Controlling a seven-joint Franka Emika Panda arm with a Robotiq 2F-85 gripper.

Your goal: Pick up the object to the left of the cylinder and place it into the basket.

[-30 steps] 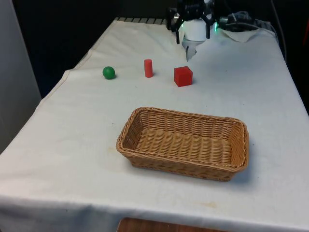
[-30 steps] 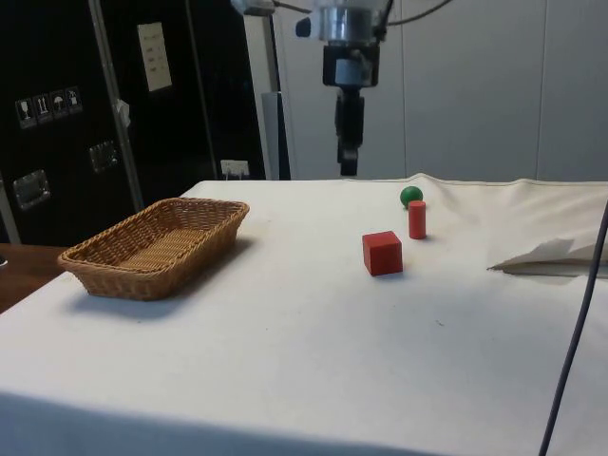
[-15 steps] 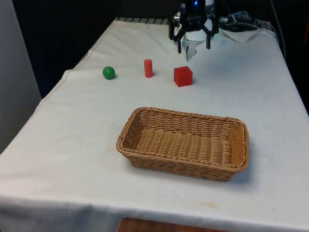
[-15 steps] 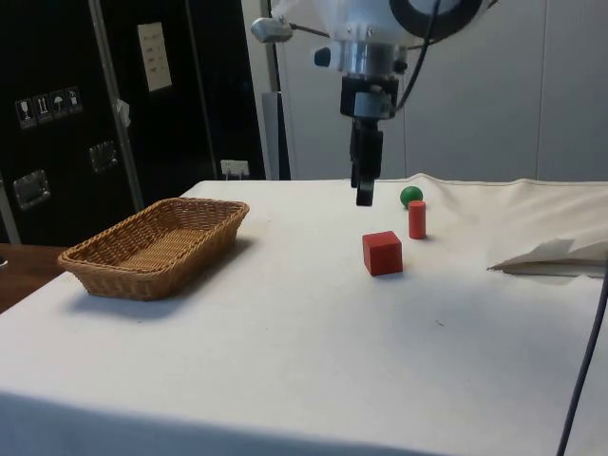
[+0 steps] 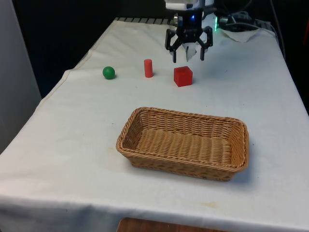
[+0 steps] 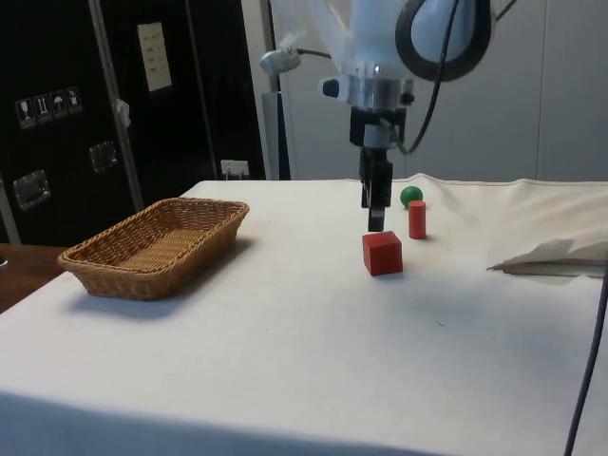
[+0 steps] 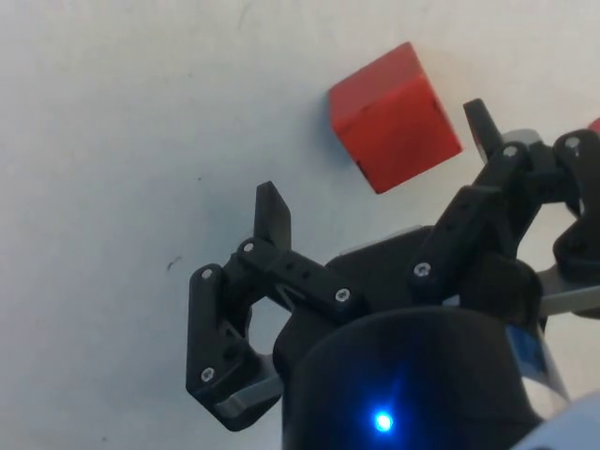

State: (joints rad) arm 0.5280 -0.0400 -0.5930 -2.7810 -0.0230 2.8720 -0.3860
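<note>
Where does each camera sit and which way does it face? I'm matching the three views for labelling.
Front view: across the table, facing the open gripper above the red cube, behind the basket.
Side view: from the table's side; the gripper hangs over the cube.
Wrist view: on the wrist, looking down past the fingers.
All share the cube.

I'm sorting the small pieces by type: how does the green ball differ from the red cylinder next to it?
The green ball is round and green; the red cylinder is a red column standing upright. The cylinder rises taller than the ball. In the front view the ball lies to the cylinder's left, farther from the red cube. Both rest untouched on the white cloth, apart from each other.
</note>
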